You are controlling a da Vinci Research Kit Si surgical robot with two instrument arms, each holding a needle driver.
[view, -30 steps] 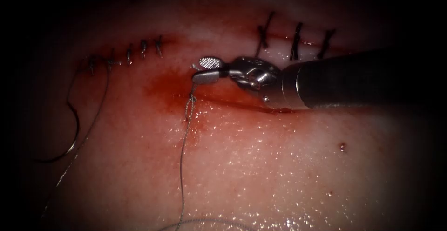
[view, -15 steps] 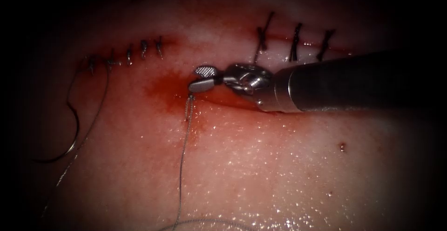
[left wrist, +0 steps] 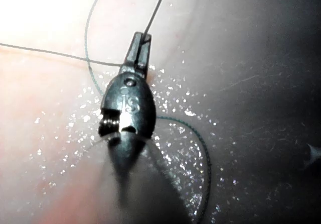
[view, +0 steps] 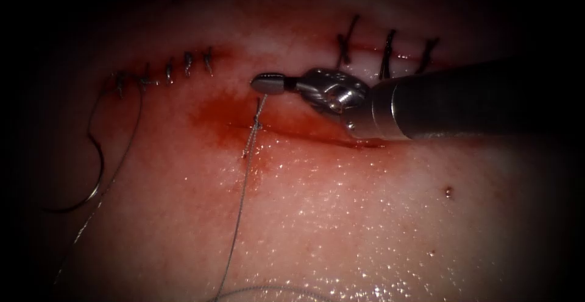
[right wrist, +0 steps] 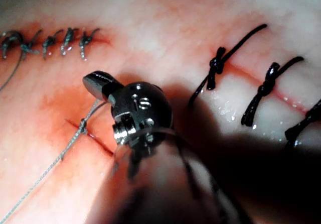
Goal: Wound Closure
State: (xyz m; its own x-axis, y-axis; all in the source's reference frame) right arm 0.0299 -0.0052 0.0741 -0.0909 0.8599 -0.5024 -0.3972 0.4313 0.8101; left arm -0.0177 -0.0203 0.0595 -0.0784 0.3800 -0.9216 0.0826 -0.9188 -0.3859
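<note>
Glistening tissue (view: 365,217) carries the cut across the endoscope view, red fluid (view: 219,116) pooled around its left end. Your right tool (view: 262,84) had its jaws spread a second ago with the lower one on the thread knot; now they're pressed together, holding the short thread tail from the knot, lifted just above the knot (view: 257,119). Thread (view: 241,204) trails from that knot toward the near edge, long axis roughly vertical in the endoscope view. Needle (view: 91,174) lies free on the tissue well to the left, unmoved, its curve bulging right, not in the tissue. Your left tool (left wrist: 140,45) in the left wrist view pinches a thread strand at its tip. Dark stitches (view: 387,52) sit right, grey stitches (view: 186,64) left.
</note>
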